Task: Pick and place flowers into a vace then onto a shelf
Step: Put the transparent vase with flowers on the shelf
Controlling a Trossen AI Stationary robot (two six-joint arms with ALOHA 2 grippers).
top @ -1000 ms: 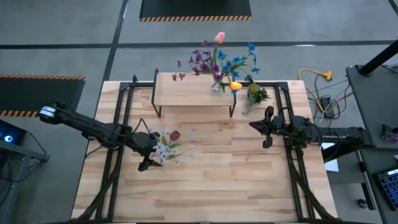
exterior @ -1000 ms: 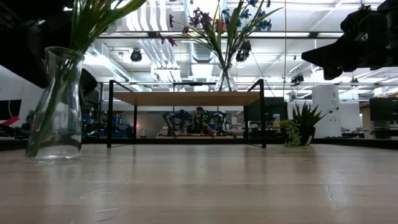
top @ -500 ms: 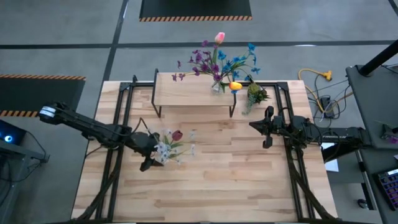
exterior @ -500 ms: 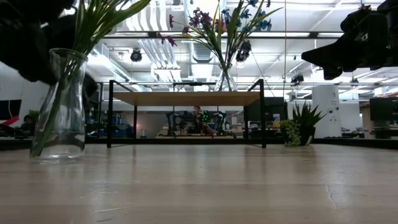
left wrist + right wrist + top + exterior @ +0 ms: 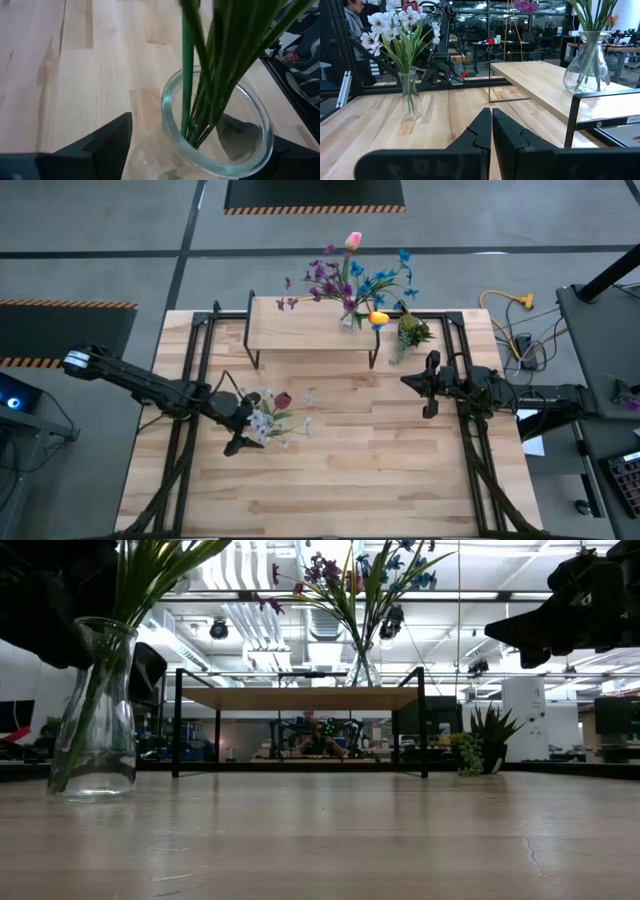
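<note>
Here are the flowers, whitish heads with one dark red bloom, green stems standing in a clear glass vase on the table. The left gripper is right at that vase: in the left wrist view its two dark fingers stand wide, one on each side of the glass rim, stems rising between them. Spread part way, then, but whether the pads actually press the glass is hard to say from here; they look to be just beside it, perhaps touching.

Out beyond the gripper, toward the far edge of the table, sits the shelf, a light board on thin black legs. On it stands a second glass vase with purple, blue and pink flowers fanning out, and an orange head low at its side. Just off the shelf's right end is a small green leafy sprig.

Across the table from the left gripper, well apart, the right gripper hangs above the wood near the shelf's right legs. Its fingers are pressed flat together, nothing between them. Its wrist view looks past those fingertips to the whitish flowers and the left arm behind them.
</note>
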